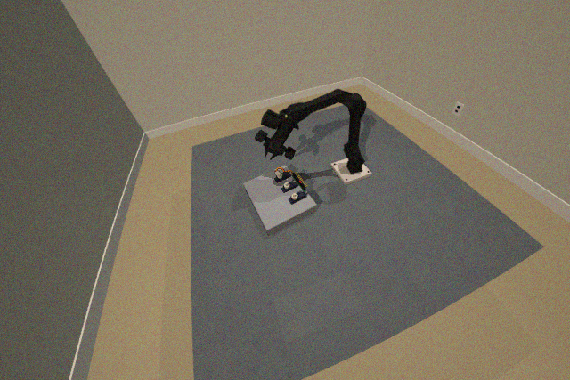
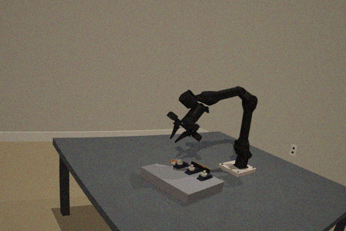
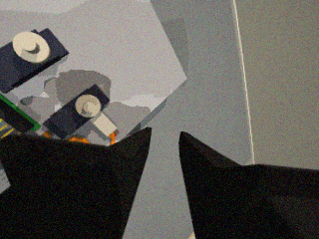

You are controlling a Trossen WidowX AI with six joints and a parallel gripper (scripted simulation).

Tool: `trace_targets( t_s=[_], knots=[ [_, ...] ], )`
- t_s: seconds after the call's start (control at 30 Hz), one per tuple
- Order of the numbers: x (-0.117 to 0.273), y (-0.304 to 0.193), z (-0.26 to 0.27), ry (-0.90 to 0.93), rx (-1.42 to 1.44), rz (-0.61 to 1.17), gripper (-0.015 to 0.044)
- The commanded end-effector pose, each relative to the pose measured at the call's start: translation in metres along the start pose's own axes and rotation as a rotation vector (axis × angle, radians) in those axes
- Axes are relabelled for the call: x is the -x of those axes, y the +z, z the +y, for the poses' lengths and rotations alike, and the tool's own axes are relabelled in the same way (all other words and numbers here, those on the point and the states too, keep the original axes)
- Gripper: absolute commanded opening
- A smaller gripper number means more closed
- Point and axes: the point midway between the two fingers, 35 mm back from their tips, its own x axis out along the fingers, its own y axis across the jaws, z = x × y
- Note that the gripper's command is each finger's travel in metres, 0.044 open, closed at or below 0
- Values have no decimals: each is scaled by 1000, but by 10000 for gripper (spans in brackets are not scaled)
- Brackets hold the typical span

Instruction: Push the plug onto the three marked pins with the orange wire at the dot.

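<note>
My gripper is part-way open, with nothing between its fingers. It hangs tilted downward, well above the far end of the light grey holder. The end servo motor sits in the holder. Its orange lead loops beside it, partly hidden by the left finger in the wrist view. The pin row's strip runs along the holder edge facing the arm base. I cannot make out the plug, single pins or dot.
Two more dark servos stand in the row, a middle one and an outer one. The white arm base plate sits beyond the pin edge, on the dark table.
</note>
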Motion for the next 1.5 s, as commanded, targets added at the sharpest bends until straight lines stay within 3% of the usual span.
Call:
trace_targets(
  t_s=[0.0, 0.77, 1.47],
  knots=[
    [-9, -4, 2, 74, 110, 29, 115],
    [-54, -27, 41, 585, 693, -2, 115],
    [-79, -34, 57, 600, 709, -7, 115]
  ],
)
